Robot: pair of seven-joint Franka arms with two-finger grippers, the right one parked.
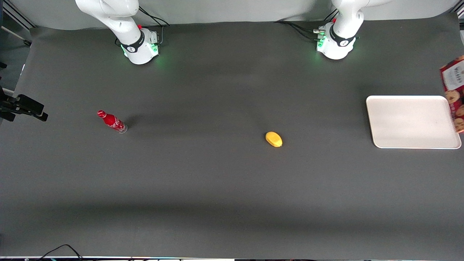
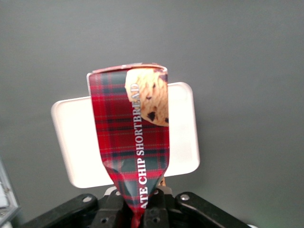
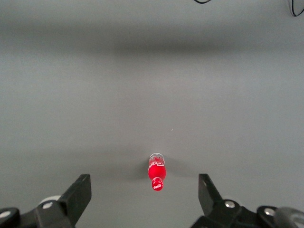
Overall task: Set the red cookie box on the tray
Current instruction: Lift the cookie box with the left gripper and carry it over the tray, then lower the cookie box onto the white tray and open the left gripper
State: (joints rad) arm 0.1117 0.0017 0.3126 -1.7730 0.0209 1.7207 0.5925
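Front view: the red cookie box (image 1: 454,92) hangs at the working arm's end of the table, over the rim of the tray (image 1: 409,121), which holds nothing. Left wrist view: the gripper (image 2: 137,209) pinches the box's end, creasing it; the carton looks light and crushable, better gripped mid-length

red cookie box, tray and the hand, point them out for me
red cookie box (image 2: 130,137), left wrist view, on its plaid face beside the lettering.
tray (image 1: 409,121), front view, on its bare off-white floor.
hand (image 2: 137,213), left wrist view, where its fingers pinch the box's end above the tray.
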